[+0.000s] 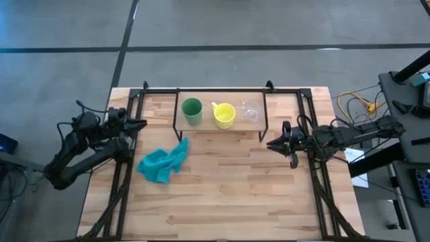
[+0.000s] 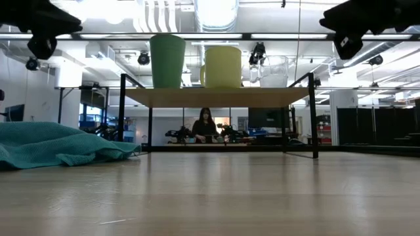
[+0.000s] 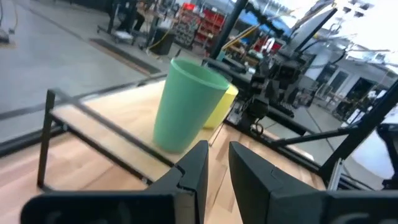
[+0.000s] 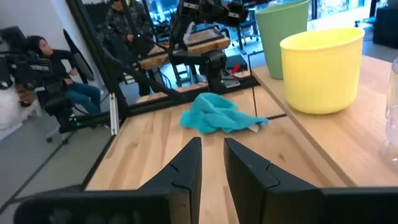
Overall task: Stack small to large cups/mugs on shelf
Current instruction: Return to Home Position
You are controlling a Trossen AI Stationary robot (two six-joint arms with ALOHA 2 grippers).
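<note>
Shelf with three vessels at the far middle of the counter.
The shelf (image 2: 216, 98) stands on the counter (image 1: 228, 188), centred along its far edge. On its top, in one row seen from above: handleless cup (image 1: 192, 111) at left, handled mug (image 1: 224, 115) in the middle, small cup (image 1: 251, 112) at right, each apart from its neighbour. A cloth (image 1: 163, 163) lies on the counter, before the shelf's left end. The left gripper (image 1: 141, 124) sits left of the shelf at the counter's left edge. The right gripper (image 1: 270, 144) sits just beside the shelf's right front corner.
</note>
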